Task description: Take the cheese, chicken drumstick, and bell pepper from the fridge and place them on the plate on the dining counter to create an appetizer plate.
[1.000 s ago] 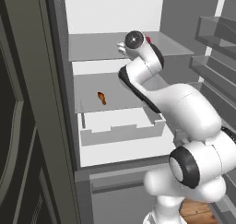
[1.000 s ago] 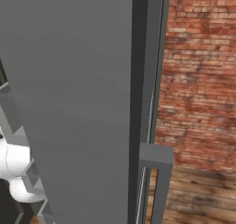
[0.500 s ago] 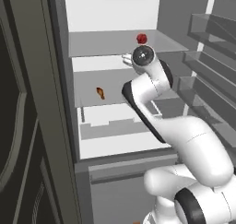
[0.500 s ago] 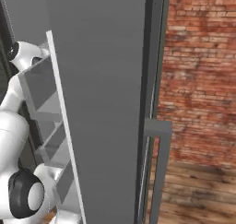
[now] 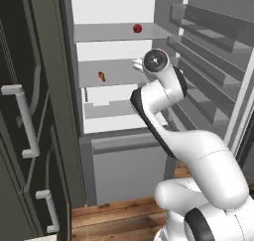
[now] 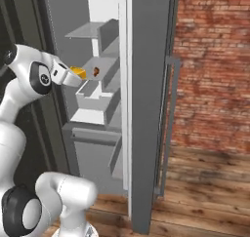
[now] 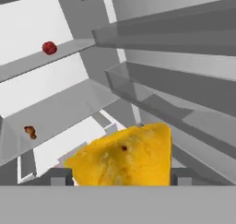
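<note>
Cheese (image 7: 123, 155) sits between the two dark fingertips (image 7: 60, 176) in the hand view – the gripper (image 6: 73, 77) pinches the yellow wedge, one pad on each side. Right base view shows the same yellow block (image 6: 78, 72) at the tip of the white arm, held just outside the fridge (image 6: 146, 85) front, level w/ the middle shelf. Left base view gives no look at the cheese: the arm's wrist and elbow cover it.

Bell pepper (image 5: 137, 28) lies on the upper glass shelf toward its right edge; hand view has it too (image 7: 49, 47), near that shelf's front edge. Right base view can't show it – the open door's edge blocks that part. Chicken drumstick (image 5: 101, 76) lies on the middle shelf, left-centre; also seen in hand view (image 7: 30, 132) and as a small brown speck in right base view (image 6: 96, 71). White drawer (image 5: 106, 108) sits pulled out below the middle shelf.

Hard to tell: drumstick's shape is too small to read; cheese's lower part is cut off at the hand view's bottom.

Vs. the earlier pics the base cams have shifted, so the whole scene sits differently; the right base view, then mostly the grey door, now takes in the fridge interior and the arm.
</note>
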You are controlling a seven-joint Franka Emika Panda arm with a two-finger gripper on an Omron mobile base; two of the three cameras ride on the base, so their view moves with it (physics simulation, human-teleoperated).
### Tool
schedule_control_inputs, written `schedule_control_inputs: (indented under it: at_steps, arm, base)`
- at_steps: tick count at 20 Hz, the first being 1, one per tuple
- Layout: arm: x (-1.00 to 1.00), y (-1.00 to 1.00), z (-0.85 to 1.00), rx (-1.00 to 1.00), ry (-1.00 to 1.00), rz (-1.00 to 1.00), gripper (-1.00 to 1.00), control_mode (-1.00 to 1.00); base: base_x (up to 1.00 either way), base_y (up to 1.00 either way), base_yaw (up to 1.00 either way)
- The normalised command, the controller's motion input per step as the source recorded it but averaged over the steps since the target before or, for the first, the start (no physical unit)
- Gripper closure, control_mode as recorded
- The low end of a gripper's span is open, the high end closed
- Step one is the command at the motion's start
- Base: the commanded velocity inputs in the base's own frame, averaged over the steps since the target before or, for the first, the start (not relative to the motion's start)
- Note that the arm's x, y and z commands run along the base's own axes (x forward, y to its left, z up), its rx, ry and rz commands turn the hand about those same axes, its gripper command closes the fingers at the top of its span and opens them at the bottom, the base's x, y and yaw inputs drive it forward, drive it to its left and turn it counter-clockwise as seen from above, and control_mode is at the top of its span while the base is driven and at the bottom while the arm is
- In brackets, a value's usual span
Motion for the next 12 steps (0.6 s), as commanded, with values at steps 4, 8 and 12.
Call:
schedule_control_inputs:
  at_steps: [4, 8, 12]
  arm:
    - [0.00, 0.00, 0.00, 0.00, 0.00, 0.00, 1.00, 1.00]
    - [0.00, 0.00, 0.00, 0.00, 0.00, 0.00, 1.00, 1.00]
    - [0.00, 0.00, 0.00, 0.00, 0.00, 0.00, 1.00, 1.00]
  base:
    - [-1.00, 0.02, 0.00]
    - [-0.98, 0.00, 0.00]
    - [-0.98, 0.00, 0.00]
